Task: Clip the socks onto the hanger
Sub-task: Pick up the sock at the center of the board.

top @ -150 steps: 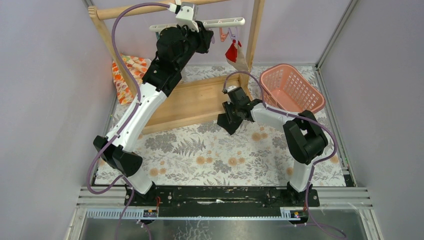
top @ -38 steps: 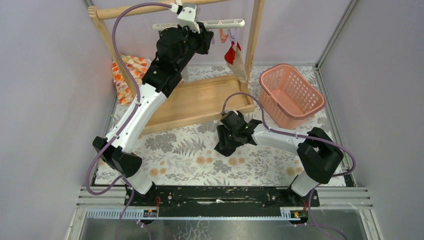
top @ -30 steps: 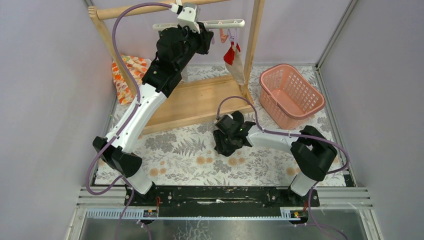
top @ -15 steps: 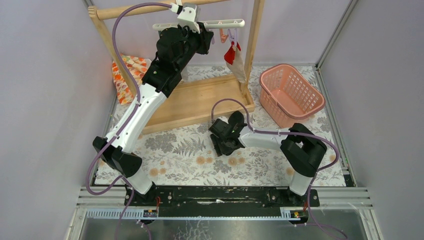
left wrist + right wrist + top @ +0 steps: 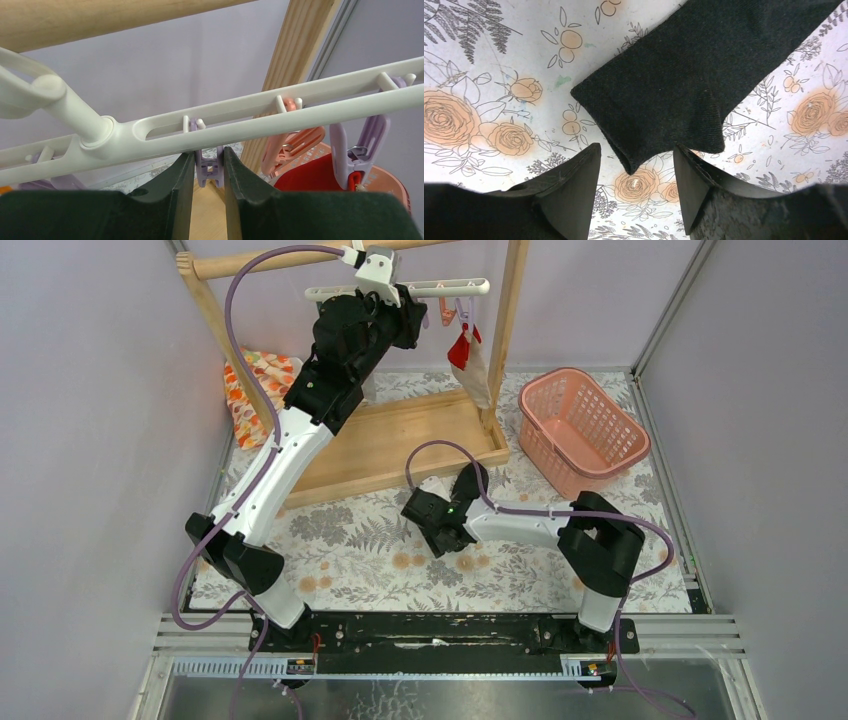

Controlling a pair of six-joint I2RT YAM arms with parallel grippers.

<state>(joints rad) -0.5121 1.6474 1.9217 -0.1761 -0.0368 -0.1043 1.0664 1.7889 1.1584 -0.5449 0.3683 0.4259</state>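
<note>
The white hanger (image 5: 445, 286) hangs from the wooden rail; it also shows in the left wrist view (image 5: 260, 117). My left gripper (image 5: 208, 167) is raised to it and shut on a purple clip (image 5: 209, 170) under the bar. The beige sock with a red end (image 5: 471, 358) hangs from another purple clip (image 5: 357, 142) at the right; its red end (image 5: 320, 177) shows there. An orange clip (image 5: 292, 145) hangs empty. The black sock (image 5: 704, 65) lies flat on the floral mat. My right gripper (image 5: 636, 175) is open, low over the mat, with the sock's corner between its fingertips.
A pink basket (image 5: 580, 425) stands at the right. The wooden frame's base board (image 5: 400, 445) and upright post (image 5: 512, 330) stand behind the right gripper (image 5: 425, 515). An orange-and-white patterned cloth (image 5: 255, 390) lies at the back left.
My right arm has swung left and nearer across the mat, away from the wooden base, to the black sock. The left arm has stayed at the hanger.
</note>
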